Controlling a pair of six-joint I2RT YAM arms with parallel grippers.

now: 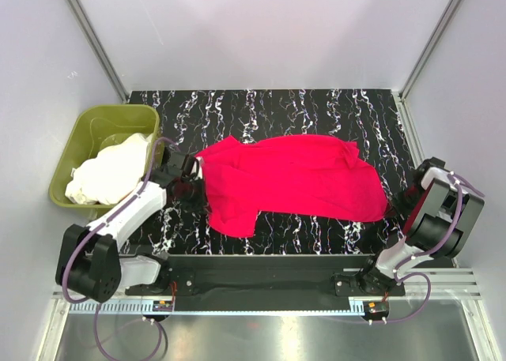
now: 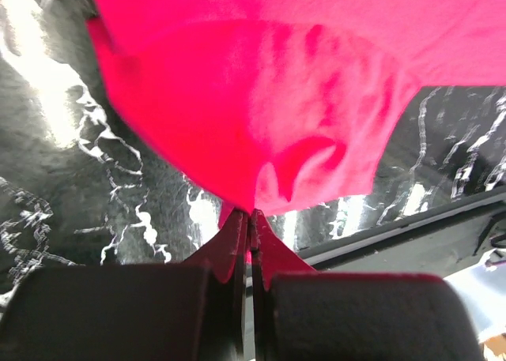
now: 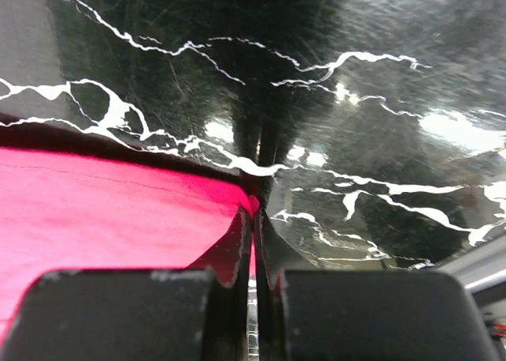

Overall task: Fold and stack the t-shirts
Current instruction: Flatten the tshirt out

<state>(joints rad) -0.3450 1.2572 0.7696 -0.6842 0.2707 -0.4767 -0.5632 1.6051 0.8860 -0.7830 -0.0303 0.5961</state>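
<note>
The crimson-red t-shirt (image 1: 292,179) lies spread, somewhat rumpled, across the middle of the black marbled table (image 1: 316,108). My left gripper (image 1: 198,184) is at the shirt's left edge. In the left wrist view the left gripper (image 2: 251,213) is shut on a pinch of the red cloth (image 2: 261,108), which hangs spread in front of it. My right gripper (image 1: 398,205) is at the shirt's right edge. In the right wrist view the right gripper (image 3: 254,212) is shut on the red cloth's corner (image 3: 103,211), low over the table. White to cream t-shirts (image 1: 111,171) lie heaped in the tub.
The olive-green plastic tub (image 1: 79,140) stands at the table's left edge, just behind my left arm. Grey walls with metal posts close in the back and sides. The black base rail (image 1: 261,270) runs along the near edge.
</note>
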